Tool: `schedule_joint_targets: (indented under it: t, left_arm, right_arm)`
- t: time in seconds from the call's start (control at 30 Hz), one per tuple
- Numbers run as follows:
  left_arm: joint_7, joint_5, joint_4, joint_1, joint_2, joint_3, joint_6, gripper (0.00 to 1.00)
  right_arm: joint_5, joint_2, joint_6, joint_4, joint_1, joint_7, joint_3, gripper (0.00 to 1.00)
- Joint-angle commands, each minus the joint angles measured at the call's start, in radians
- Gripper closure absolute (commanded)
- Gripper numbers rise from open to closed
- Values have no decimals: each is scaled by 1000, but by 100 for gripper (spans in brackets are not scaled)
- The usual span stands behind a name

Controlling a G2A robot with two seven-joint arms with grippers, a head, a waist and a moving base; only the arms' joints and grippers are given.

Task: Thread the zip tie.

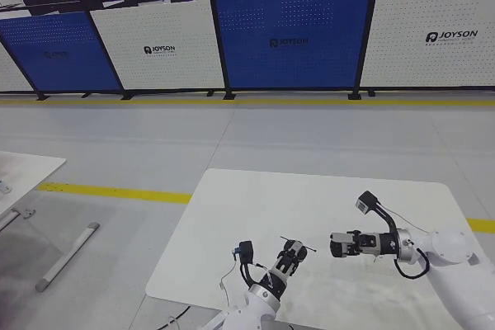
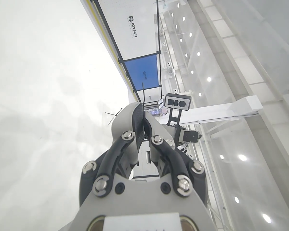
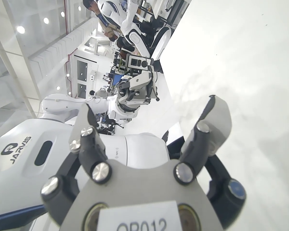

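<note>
Zip tie [image 1: 298,244] is off the table [image 1: 256,206], pinched between the closed fingers of the left claw [image 1: 293,252] above the near middle of the tabletop. In the left wrist view I see its thin black strap [image 2: 143,92] poking out past the fingertips of that claw [image 2: 142,118]. Right claw [image 1: 333,244] hangs just beside it, pointing toward the left one and not touching. Its fingers [image 3: 215,111] are spread wide with nothing between them.
</note>
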Motion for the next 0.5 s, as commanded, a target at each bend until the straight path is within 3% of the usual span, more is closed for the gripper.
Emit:
schedule_joint_targets:
  t: [0.0, 0.37, 0.47]
  left_arm:
    - [0, 0, 0, 0, 0, 0, 0, 100]
    - [0, 0, 0, 0, 0, 0, 0, 100]
    - [0, 0, 0, 0, 0, 0, 0, 100]
  right_arm:
    - [0, 0, 0, 0, 0, 0, 0, 0]
    - [-10, 1, 2, -6, -6, -21, 2, 0]
    - [20, 11, -2, -18, -29, 0, 41, 0]
